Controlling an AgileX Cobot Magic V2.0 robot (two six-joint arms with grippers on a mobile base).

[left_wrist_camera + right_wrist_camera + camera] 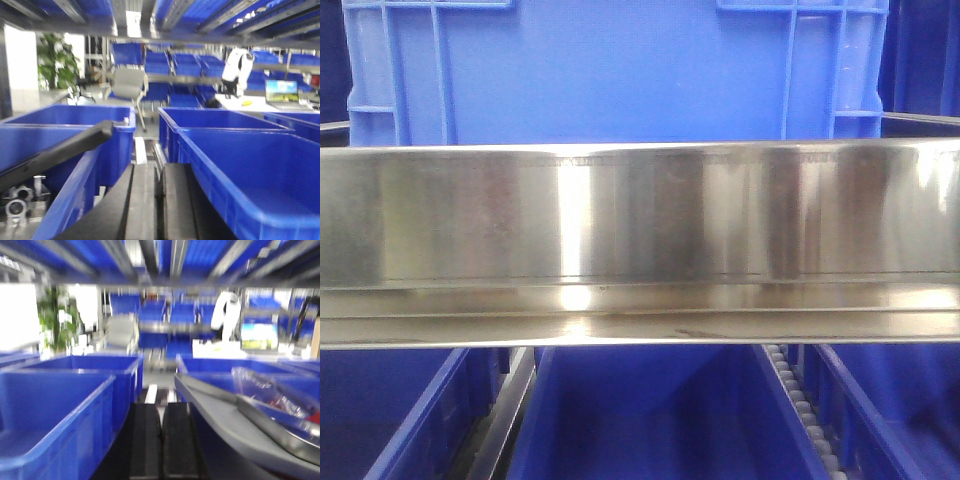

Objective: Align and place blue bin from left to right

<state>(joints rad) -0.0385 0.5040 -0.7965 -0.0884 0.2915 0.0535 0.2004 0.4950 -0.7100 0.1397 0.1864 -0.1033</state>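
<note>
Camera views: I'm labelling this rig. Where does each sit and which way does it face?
Exterior front: faces a steel shelf rail, blue bin behind; no robot parts.
Left wrist: looks forward over the shut left pincer, between blue crates.
Right wrist: same over the shut right pincer; blurred.
Shared: both wrist views show the potted plant and grey chair.

The blue bin [620,70] is cut off by the top edge, and its lower part is hidden behind the steel rail [640,215], which runs off both sides; the lower bins [650,420] are cut by the bottom edge; the left gripper [160,175] and right gripper [161,412] lose their near ends at the bottom edge; the right wrist view is blurred throughout, so the clear bag [270,390] keeps its contents untold; the far laptop [282,94] screen is too small to read.
</note>
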